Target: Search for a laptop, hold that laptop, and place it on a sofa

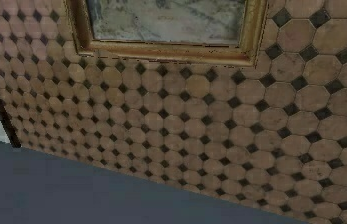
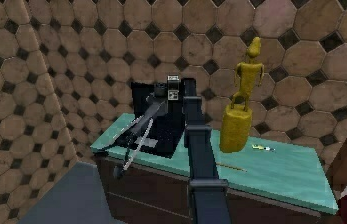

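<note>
- Arm side view: a big wall (image 2: 41, 60) of brown eight-sided tiles fills the top of the frame, right behind the table. If the laptop gets pushed back, it may bump this wall.
- Forward view: the same kind of tiled wall (image 1: 231, 130), with a framed picture (image 1: 166, 25) at the top and grey floor (image 1: 61, 190) at the lower left. I think finding a sofa comes later.
- A table (image 2: 291, 160) with a blue-green top sits across the middle and right of the arm side view.
- The arm (image 2: 203, 165) is a dark bar going up from the bottom middle, out over the table.
- The laptop (image 2: 149, 102) is black with its lid up. It sits on the left part of the table, just left of the middle of the frame. It is near the table's left edge, so a bad pull could slide it off and drop it.
- A tall yellow statue (image 2: 241, 100) stands just right of the arm. If the arm swings that way, it could knock the statue over.
- The gripper (image 2: 131, 150) is at the laptop, left of the arm. I cannot tell if its hand is open or closed. I also cannot tell if it holds anything, because the laptop rests on the table.
- Tiny bits (image 2: 261, 148) lie by the statue, too small to name.
</note>
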You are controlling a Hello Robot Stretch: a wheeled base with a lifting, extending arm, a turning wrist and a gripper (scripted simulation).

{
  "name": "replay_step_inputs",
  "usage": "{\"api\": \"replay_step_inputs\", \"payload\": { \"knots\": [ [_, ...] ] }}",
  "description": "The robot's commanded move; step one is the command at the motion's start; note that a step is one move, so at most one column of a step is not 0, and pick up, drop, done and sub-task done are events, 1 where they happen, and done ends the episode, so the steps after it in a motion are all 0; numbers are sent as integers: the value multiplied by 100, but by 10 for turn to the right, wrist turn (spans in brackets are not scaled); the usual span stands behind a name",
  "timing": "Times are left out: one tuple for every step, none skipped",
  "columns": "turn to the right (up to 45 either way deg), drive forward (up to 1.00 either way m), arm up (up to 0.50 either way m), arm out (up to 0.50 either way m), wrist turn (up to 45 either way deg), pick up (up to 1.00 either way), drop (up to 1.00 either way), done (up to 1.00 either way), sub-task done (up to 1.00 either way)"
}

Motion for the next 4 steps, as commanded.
{"api": "replay_step_inputs", "payload": {
  "knots": [
    [0,0,0,0,450,0,0,0,0],
    [0,0,0,0,450,0,0,0,0],
    [0,0,0,0,450,0,0,0,0],
    [0,0,0,0,60,0,0,0,0]
  ]
}}
